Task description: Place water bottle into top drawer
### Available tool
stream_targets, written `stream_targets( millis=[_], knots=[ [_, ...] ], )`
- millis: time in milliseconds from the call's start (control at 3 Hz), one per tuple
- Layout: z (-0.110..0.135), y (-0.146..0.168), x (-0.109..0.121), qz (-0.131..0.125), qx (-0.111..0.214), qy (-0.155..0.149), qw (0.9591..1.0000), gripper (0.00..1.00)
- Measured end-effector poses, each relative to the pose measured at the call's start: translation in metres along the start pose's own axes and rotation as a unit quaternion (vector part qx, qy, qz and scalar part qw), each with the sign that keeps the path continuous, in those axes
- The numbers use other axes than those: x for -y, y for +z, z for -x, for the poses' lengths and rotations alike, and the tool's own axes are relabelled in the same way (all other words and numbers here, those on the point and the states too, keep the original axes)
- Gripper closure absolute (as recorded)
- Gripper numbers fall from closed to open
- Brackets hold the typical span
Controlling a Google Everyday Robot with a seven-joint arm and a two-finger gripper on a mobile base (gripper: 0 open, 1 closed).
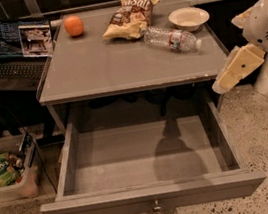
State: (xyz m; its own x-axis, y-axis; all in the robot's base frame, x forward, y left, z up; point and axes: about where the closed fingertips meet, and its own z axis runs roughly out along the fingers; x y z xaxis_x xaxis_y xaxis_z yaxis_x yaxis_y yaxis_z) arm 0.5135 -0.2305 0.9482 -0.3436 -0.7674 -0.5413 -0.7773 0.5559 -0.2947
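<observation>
The water bottle (171,39) lies on its side at the back right of the grey tabletop (116,61), white cap toward the right, between the chip bag and the bowl. The top drawer (89,207) is pulled fully open below the tabletop; its inside holds nothing, and its small knob (156,206) shows at the front centre. My gripper (228,76) hangs off the table's right front corner, higher than the tabletop and to the right and in front of the bottle, holding nothing.
A chip bag (130,16), an orange (74,25) and a white bowl (189,18) sit along the tabletop's back. A laptop (19,51) stands to the left. A bin of packets (5,170) is on the floor at left.
</observation>
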Motion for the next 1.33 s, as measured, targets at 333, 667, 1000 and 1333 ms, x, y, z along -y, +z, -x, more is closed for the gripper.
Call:
stream_targets(
  millis=[333, 667, 1000, 1333],
  knots=[
    [0.003, 0.005, 0.0, 0.001, 0.007, 0.004, 1.0, 0.0],
    [0.018, 0.022, 0.009, 0.003, 0.031, 0.0, 0.9995, 0.0],
    [0.033, 0.042, 0.022, 0.009, 0.051, -0.004, 0.9987, 0.0],
    [0.047, 0.063, 0.041, 0.013, 0.065, -0.003, 0.9978, 0.0]
  ],
)
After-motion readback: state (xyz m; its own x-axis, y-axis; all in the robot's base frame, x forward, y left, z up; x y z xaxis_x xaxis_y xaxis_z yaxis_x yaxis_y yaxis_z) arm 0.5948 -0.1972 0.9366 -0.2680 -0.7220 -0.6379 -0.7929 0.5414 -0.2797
